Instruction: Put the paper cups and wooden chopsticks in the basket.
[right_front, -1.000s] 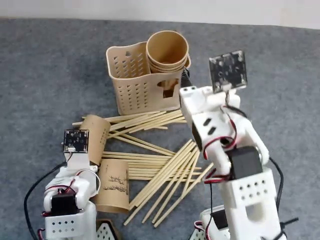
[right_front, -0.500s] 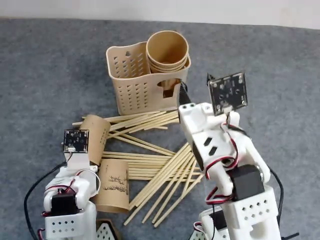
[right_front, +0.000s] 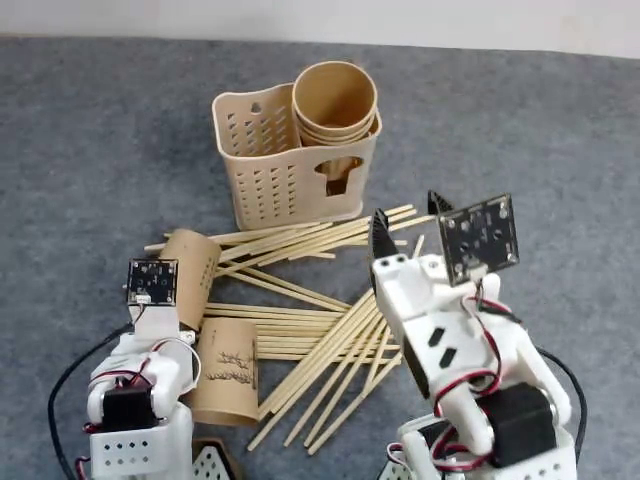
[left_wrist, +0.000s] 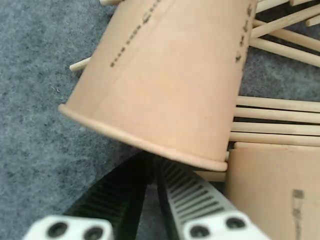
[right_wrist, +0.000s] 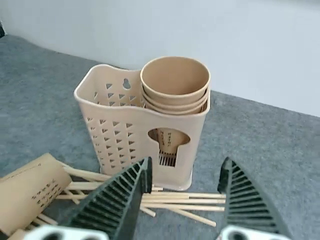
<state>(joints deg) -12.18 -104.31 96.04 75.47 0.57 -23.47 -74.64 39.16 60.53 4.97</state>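
Since it left the basket, the right claw gapes empty.

High view: looked steeply down from the near edge of the tabletop. Left wrist view: close on a lying paper cup. Right wrist view: faced the basket, farther off. High view shared both.

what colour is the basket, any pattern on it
The basket is beige, its walls punched with rows of small triangular holes; clearest in the right wrist view.
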